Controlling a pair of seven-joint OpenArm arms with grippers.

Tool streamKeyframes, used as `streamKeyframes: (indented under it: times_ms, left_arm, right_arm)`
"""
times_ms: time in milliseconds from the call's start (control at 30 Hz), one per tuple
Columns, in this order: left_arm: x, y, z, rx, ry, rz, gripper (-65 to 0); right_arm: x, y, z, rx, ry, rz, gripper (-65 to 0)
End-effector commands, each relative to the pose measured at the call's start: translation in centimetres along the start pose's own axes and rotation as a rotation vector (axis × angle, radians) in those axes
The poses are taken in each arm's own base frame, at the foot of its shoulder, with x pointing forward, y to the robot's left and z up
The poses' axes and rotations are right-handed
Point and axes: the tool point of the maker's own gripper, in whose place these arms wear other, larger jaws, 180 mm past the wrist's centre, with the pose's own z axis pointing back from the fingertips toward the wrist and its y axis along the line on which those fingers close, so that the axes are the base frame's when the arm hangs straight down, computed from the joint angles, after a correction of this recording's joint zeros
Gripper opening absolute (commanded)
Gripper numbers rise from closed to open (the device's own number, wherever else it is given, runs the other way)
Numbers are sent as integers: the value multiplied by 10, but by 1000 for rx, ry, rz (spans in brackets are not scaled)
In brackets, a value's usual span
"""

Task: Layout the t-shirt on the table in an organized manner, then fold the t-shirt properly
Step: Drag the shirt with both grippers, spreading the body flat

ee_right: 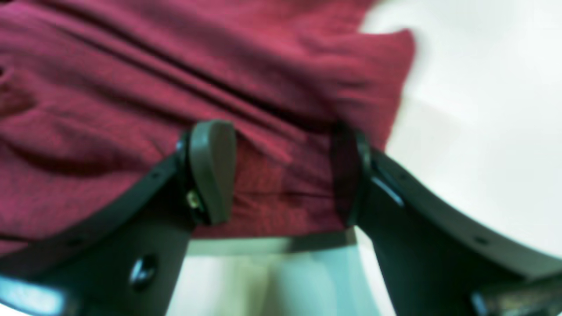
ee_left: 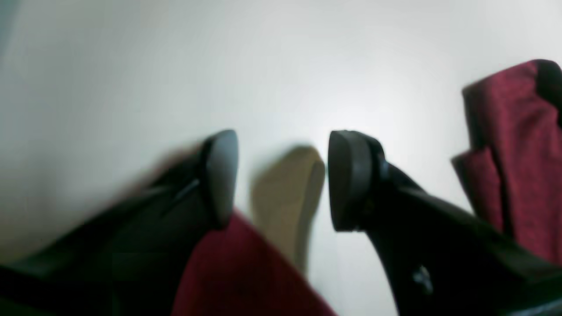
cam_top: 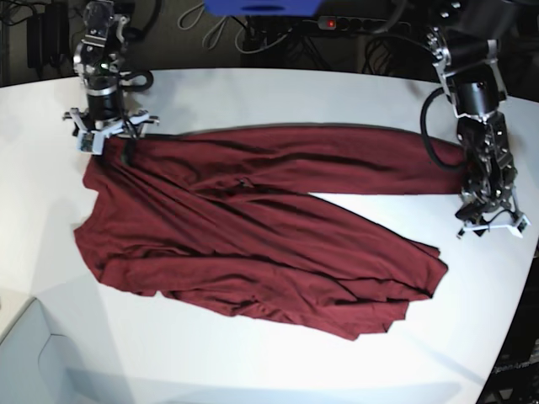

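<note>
Overhead base view, two close wrist views

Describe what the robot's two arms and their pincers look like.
Both arms are dark metal segments with silvery joints and looped black cables. The right gripper and left gripper each have two black curved fingers tipped with rounded, dark grey pads. Small white parts flank each wrist.

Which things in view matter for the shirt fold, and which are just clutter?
Job:
- t-shirt, spread out and wrinkled
- table
- left gripper, open, over bare table
- right gripper, jaws around a shirt edge

Lying about:
- cables behind the table
- blue object
</note>
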Motion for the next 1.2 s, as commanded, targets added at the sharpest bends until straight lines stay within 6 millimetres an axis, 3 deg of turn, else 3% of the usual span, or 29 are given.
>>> streamKeyframes:
  times_ms: [0,100,200,333,433,500,667,767,1033,1167]
  left_arm:
    - [11,0,3,-1,8,11,-339]
    - [16,-8,10,-26,14,8,-342]
    - [17,-12,19,-54,13,10,-342]
    - [5,-26,29,-138,45,110,-340]
    - [-3,-44,33,-203,84,174,-338]
    - [-21,-64,35,-242,123,160,-338]
    - [-44,-112,42,-299,158,88,-338]
    - [-56,-124,39,-288,173,52,-338]
    - [-64,-120,31,-232,169,-28,-342]
    - [-52,-121,29,-233,94,-30,-348]
  right_arm:
    - [-9,-15,7,-41,37,4,-308]
    - [-9,-36,20,-89,35,13,-306]
    - [-8,-41,29,-94,33,34,-306]
    - [15,-43,31,-91,-21,64,-306]
    - [31,-40,30,-88,-60,70,-306]
    - [39,-38,30,-84,-80,76,-307]
    - [46,-29,30,-65,-98,78,-307]
    - [46,-29,30,-65,-98,77,-308]
    - [45,-29,30,-65,-93,76,-309]
    - [44,-29,30,-66,-90,75,-309]
